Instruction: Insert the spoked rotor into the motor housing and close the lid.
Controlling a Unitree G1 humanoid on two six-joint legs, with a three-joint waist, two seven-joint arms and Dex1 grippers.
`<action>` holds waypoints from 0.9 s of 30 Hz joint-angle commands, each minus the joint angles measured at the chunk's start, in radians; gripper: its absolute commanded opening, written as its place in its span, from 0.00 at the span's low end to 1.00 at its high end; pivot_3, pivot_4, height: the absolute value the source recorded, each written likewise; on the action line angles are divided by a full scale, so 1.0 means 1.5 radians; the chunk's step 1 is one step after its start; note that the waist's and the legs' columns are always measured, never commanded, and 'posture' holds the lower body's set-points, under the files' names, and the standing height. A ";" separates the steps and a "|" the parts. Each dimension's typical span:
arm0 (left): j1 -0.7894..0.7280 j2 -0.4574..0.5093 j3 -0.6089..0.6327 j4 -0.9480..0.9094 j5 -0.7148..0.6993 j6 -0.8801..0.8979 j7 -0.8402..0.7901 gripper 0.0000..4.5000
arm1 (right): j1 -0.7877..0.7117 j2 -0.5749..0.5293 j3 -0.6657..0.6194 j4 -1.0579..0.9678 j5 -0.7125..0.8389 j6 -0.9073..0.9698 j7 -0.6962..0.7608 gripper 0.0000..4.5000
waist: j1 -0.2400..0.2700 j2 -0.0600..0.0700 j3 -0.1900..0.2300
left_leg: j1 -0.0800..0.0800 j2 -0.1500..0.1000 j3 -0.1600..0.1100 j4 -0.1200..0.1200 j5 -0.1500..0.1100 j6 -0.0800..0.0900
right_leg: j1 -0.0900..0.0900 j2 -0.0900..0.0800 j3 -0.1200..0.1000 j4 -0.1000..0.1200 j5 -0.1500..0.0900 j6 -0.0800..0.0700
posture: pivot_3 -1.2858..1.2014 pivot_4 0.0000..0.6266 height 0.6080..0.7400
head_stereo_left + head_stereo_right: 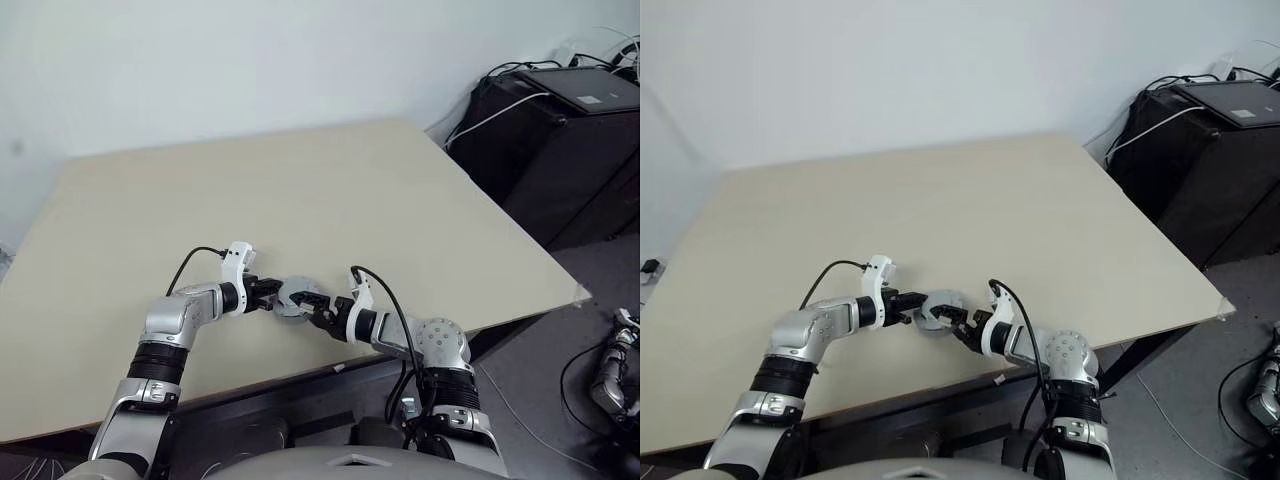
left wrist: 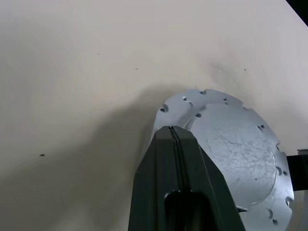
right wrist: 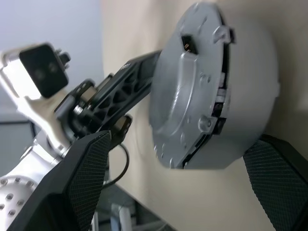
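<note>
— Why are both grippers meeting at the table's (image 1: 420, 200) near edge?

— The left gripper (image 1: 274, 295) is resting shut-fingered against the lid (image 1: 293, 297); the right gripper (image 1: 318, 308), spread wide, is straddling the assembled housing (image 3: 250, 96), probably steadying it.

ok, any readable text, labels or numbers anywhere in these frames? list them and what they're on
None readable.
Round grey motor part held between the two grippers: only holes, notches and scratches, no markings.
Pale label on the black box beyond the table's far right corner: too small to read.
Table: bare, no print.
</note>
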 commanded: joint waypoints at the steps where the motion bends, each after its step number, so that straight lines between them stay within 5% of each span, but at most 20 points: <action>1: 0.011 -0.008 -0.025 -0.005 0.003 0.016 -0.002 0.00 | -0.001 0.107 -0.007 -0.002 0.015 -0.068 -0.016 1.00 | 0.000 0.000 0.000 | 0.000 0.000 0.000 0.000 0.000 0.000 | 0.000 0.000 0.000 0.000 0.000 0.000 | 0.52 0.00 1.00; 10: 0.011 -0.009 -0.025 -0.004 0.003 0.015 -0.002 0.00 | 0.013 0.098 0.024 -0.019 0.033 -0.066 -0.003 1.00 | 0.000 0.000 0.000 | 0.000 0.000 0.000 0.000 0.000 0.000 | 0.000 0.000 0.000 0.000 0.000 0.000 | 0.52 0.00 1.00; 13: 0.010 -0.009 -0.025 -0.003 0.004 0.014 -0.002 0.00 | 0.015 0.093 0.028 -0.023 0.032 -0.060 -0.002 0.86 | 0.000 0.000 0.000 | 0.000 0.000 0.000 0.000 0.000 0.000 | 0.000 0.000 0.000 0.000 0.000 0.000 | 0.52 0.00 1.00; 19: 0.008 -0.011 -0.023 0.001 0.004 0.012 -0.003 0.00 | 0.018 0.084 0.035 -0.028 0.028 -0.046 -0.002 0.42 | 0.000 0.001 0.000 | 0.000 0.000 0.000 -0.001 0.001 0.001 | 0.000 0.000 0.001 0.000 0.000 0.000 | 0.52 0.00 1.00; 24: 0.009 -0.013 -0.020 0.000 0.006 0.012 -0.004 0.00 | 0.023 0.080 0.036 -0.031 0.019 -0.034 -0.008 0.27 | -0.001 0.001 -0.001 | 0.000 0.000 0.000 -0.001 0.001 0.001 | 0.000 0.000 0.001 0.000 0.000 0.000 | 0.52 0.00 1.00; 27: 0.010 -0.015 -0.020 -0.001 0.006 0.013 -0.004 0.00 | 0.023 0.079 0.035 -0.030 0.018 -0.033 -0.008 0.27 | -0.001 0.001 -0.001 | 0.000 0.000 0.000 -0.002 0.001 0.001 | 0.000 0.000 0.001 0.000 0.000 0.000 | 0.52 0.00 1.00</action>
